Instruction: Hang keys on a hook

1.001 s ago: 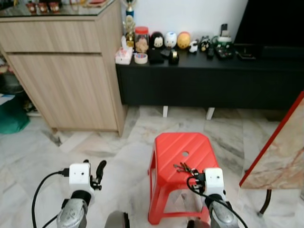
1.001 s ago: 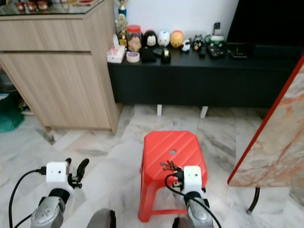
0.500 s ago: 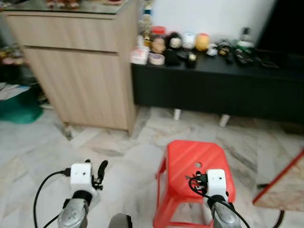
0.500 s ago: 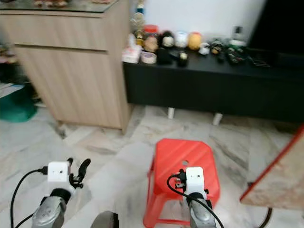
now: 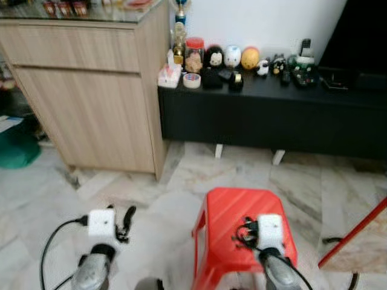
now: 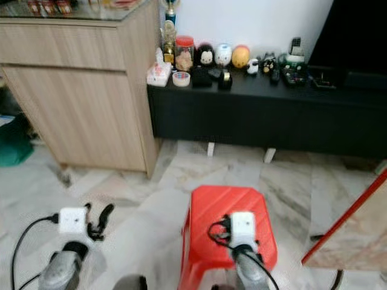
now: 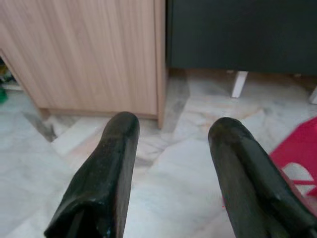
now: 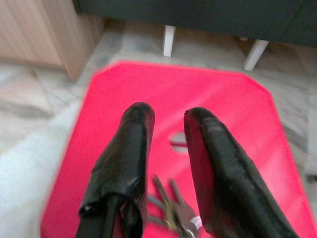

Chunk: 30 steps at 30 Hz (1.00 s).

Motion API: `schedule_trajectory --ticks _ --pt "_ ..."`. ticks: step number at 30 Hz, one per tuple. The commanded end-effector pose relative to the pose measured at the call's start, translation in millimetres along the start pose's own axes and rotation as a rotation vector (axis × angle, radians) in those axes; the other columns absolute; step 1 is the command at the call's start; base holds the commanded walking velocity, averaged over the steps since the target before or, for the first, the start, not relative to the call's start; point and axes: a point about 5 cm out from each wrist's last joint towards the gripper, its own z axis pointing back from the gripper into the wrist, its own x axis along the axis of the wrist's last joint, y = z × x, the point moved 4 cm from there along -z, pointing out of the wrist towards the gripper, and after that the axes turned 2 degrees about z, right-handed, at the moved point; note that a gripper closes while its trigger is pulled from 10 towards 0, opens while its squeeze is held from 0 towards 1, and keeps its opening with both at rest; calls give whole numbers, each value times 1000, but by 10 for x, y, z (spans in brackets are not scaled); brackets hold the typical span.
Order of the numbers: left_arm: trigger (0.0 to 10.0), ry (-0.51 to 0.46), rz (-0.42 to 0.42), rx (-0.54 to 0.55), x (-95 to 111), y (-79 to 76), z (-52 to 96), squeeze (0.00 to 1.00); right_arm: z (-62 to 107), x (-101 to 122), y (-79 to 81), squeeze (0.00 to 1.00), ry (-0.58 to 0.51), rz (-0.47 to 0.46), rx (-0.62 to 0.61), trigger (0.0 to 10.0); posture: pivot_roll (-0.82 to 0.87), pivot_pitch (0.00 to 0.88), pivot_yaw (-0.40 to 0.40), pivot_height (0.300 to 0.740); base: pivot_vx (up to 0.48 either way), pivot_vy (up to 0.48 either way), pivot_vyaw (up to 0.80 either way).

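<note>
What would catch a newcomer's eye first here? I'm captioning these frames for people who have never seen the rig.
The bright red stool on the marble floor stands out, with the right gripper open over the keys lying on its seat. Behind it, a row of figurines lines the black cabinet, beside a wooden sideboard.

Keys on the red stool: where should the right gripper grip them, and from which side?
Best guess: come straight down from above. The keys lie flat on the stool seat, near its centre hole, between the open fingers of the right gripper. Pinch across the bunched end where ring and key heads meet; flat blades give little to grip. The picture is blurred, so details stay uncertain.
</note>
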Motion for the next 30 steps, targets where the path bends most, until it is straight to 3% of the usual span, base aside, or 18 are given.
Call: schedule_trajectory --ticks 1,6,16,24,25,27,28,30 --pt "10000 3 5 -24 -11 -79 -8 0 24 -110 -199 0 58 31 -64 10000 23 7 -23 631 285 0 0" --pt "10000 22 1 -24 -56 -71 -6 0 31 -215 -254 0 132 68 -73 10000 22 9 -23 631 57 0 0" --pt "10000 27 4 -26 -66 -79 -3 0 55 -429 -83 0 285 182 128 10000 22 12 -24 631 0 0 0" --pt "10000 33 2 -28 -79 -83 -2 0 98 -536 -143 0 349 224 124 10000 21 12 -23 631 0 0 0" --pt "10000 34 2 -29 -79 -81 -2 0 97 -537 -140 267 352 225 128 10000 20 12 -23 631 0 0 0" --pt "10000 34 2 -29 -80 -80 -3 0 94 -537 -137 267 355 225 134 10000 20 12 -23 631 0 0 0" --pt "10000 34 1 -28 -81 -77 -4 0 84 -528 -143 1000 357 226 134 10000 21 11 -23 631 0 0 0" --pt "10000 34 1 -28 -80 -76 -7 0 72 -516 -146 1000 360 229 136 10000 22 10 -23 631 0 0 0"
